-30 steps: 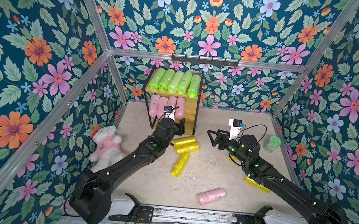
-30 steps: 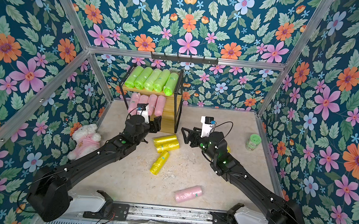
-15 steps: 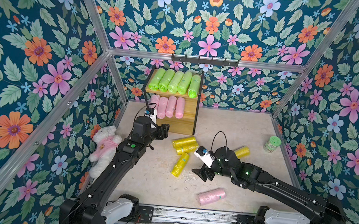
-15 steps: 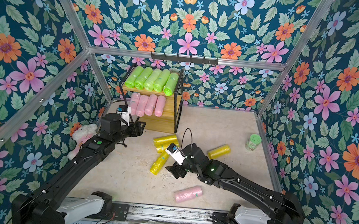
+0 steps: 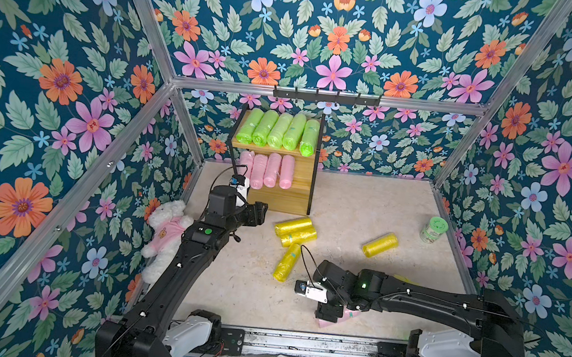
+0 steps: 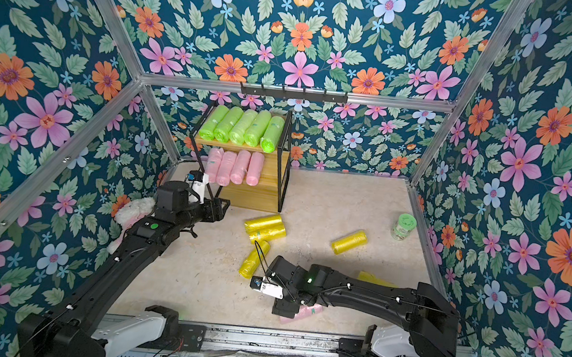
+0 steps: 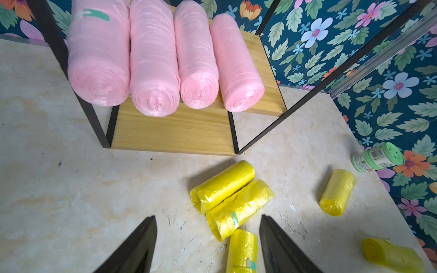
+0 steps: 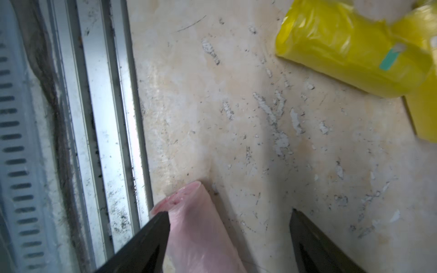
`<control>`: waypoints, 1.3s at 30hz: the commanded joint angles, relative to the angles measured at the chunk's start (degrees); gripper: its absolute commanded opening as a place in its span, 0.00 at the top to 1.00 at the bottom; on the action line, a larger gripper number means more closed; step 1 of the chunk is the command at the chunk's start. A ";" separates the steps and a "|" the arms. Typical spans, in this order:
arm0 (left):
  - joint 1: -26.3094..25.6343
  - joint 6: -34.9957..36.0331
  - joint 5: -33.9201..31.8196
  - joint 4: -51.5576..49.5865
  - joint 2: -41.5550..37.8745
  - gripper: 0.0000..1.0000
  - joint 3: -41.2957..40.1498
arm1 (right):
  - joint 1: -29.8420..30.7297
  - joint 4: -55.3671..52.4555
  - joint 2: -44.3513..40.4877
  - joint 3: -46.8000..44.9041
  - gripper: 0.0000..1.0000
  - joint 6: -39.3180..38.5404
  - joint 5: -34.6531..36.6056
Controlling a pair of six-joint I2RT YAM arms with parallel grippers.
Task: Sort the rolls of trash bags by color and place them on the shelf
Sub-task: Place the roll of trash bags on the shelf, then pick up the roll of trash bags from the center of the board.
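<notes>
The shelf (image 5: 286, 201) stands at the back with several lime green rolls (image 5: 278, 130) on its top board and several pale pink rolls (image 5: 267, 168) on the middle one. Several yellow rolls (image 5: 295, 231) lie loose on the floor, two apart (image 5: 380, 245). A single pink roll (image 5: 348, 316) lies near the front edge. My right gripper (image 5: 329, 312) is down over it, open. In the right wrist view the pink roll (image 8: 201, 236) rests against one finger (image 8: 151, 234), with a gap to the other. My left gripper (image 5: 256, 214) hovers open before the shelf, holding nothing (image 7: 208, 217).
A white teddy bear (image 5: 165, 232) in pink leans on the left wall. A green-lidded jar (image 5: 433, 229) stands by the right wall. A black hook rail (image 5: 326, 97) hangs above the shelf. The metal rail (image 5: 297, 341) runs just in front of the front pink roll.
The right arm swung from the back middle toward the front and came down over the lone pink roll. The left arm drew back from the shelf's pink row.
</notes>
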 commanded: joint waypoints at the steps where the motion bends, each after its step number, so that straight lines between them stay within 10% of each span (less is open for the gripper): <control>1: 0.08 0.70 0.28 -0.18 -0.05 0.26 0.33 | 1.39 -4.05 0.32 -0.25 0.15 -1.71 -0.93; 18: 0.09 0.46 0.37 0.80 -0.91 0.26 -1.16 | 2.47 -1.57 7.90 -3.30 0.22 -3.77 5.25; 29: 0.08 0.30 0.02 1.45 -1.63 0.26 -1.64 | -6.20 6.82 7.80 -2.72 0.56 -1.39 6.28; 39: 0.03 -1.41 4.06 5.73 -1.85 0.26 -3.01 | -17.60 22.80 -1.72 -3.01 0.68 8.15 -2.76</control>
